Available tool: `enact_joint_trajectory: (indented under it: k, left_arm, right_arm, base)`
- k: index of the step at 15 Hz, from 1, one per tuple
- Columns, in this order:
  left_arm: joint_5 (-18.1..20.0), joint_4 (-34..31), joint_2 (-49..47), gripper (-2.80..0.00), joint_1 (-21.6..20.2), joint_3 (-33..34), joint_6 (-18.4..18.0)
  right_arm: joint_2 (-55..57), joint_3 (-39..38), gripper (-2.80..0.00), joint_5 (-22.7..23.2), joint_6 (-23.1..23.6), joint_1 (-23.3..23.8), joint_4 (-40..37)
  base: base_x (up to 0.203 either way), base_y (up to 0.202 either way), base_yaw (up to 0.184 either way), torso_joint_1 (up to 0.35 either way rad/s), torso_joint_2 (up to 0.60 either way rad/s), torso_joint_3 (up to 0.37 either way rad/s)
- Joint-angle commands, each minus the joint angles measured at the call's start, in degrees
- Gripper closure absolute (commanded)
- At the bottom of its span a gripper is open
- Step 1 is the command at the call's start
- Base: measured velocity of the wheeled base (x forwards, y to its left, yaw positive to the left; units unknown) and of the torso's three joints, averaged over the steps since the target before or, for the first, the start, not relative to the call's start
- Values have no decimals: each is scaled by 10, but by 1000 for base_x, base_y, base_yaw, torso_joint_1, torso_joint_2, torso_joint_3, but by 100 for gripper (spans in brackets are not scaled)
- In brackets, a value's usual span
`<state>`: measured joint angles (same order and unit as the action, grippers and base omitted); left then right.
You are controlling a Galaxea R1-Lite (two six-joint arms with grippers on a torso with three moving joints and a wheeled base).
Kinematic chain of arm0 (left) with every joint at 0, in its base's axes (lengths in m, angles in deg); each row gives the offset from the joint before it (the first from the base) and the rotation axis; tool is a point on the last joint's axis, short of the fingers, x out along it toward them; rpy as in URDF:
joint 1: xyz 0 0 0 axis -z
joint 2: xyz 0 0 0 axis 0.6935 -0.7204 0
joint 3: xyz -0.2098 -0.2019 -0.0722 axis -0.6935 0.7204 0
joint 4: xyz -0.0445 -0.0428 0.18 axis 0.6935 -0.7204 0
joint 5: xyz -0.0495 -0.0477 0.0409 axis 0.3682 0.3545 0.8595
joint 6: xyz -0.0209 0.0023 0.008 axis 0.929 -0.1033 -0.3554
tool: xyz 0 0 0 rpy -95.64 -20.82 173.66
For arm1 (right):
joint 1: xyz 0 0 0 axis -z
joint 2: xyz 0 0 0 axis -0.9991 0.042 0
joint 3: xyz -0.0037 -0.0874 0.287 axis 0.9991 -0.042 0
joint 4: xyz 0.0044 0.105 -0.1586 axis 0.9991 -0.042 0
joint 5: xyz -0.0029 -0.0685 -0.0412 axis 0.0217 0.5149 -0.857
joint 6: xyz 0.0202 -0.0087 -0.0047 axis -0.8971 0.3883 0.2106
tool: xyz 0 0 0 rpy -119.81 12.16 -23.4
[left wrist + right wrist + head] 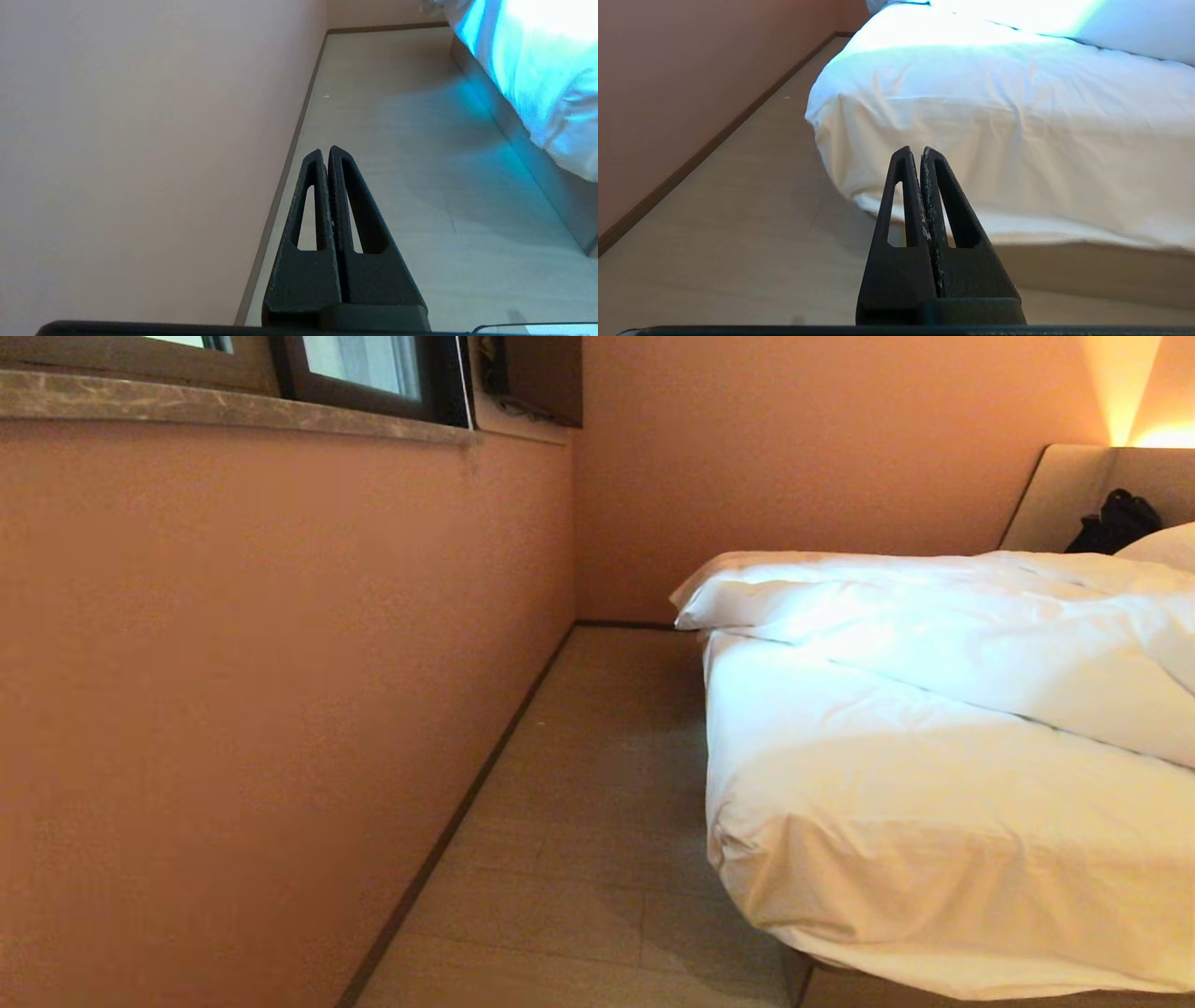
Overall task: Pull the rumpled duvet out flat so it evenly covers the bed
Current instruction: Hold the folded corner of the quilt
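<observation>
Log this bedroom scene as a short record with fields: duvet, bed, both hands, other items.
duvet: bunched toward the headboard, near mattress uncovered
bed: white sheet over corner, tan base below
left hand: shut, empty, over the floor beside the wall
right hand: shut, empty, pointing at the bed's near side
pillow: by the headboard
black item: against the headboard, kind unclear

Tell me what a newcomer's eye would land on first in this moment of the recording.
The bright white duvet stands out, bunched in a thick fold across the bed toward the headboard end on the head view's right, leaving the foot end's sheet bare. Next, the left gripper hangs over the floor strip by the wall, while the right gripper points at the mattress's near corner. Both have their fingers pressed together and hold nothing.
</observation>
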<state>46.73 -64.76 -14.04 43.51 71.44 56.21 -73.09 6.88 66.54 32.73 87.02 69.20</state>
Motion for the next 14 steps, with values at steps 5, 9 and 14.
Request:
enact_joint_trajectory:
  k: [5,9,14]
  left_arm:
    - [0,1,0,0,1,0,3]
    - [0,-2,0,0,1,0,-2]
    - [0,-1,0,0,0,0,-2]
  right_arm:
    - [0,0,0,0,-1,0,0]
    - [0,0,0,0,-1,0,0]
    - [0,0,0,0,-4,0,0]
  base:
    - [90,0,0,4,2,0]
    - [0,0,0,0,0,0]
    - [0,0,0,0,0,0]
